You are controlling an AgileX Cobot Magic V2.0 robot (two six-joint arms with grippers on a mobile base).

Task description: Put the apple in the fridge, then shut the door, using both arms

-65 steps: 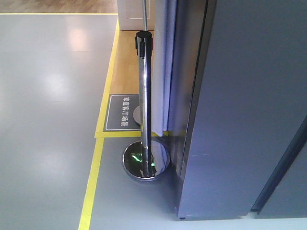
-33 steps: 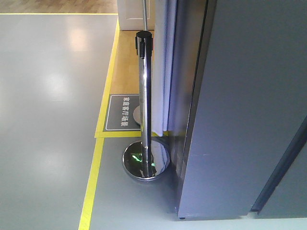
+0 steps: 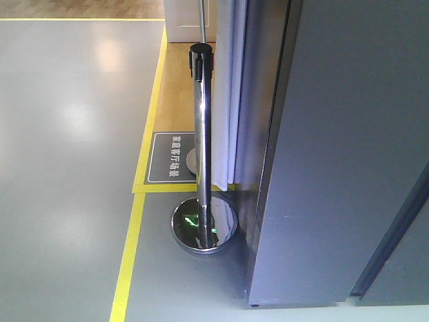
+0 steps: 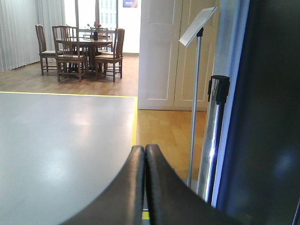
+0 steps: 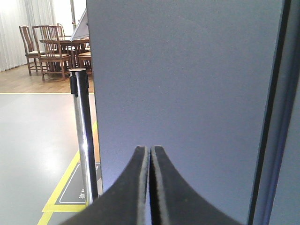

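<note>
The fridge (image 3: 335,154) stands just right of a chrome stanchion post (image 3: 203,134). Left gripper (image 4: 144,150) and right gripper (image 5: 150,151) each have fingers pressed together, empty. The apple is not visible.

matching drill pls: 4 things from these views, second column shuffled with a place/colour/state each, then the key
Things:
1. left pincer
2. stanchion post
3. floor line
4. fridge

Place, colour or state:
A. yellow, running along the grey floor
B. chrome, upright on a round mirrored base
C. dark grey flat face, filling the right wrist view
D. shut, nothing between the fingers

Pairs: 1-D, 2-B, 3-A, 4-C
</note>
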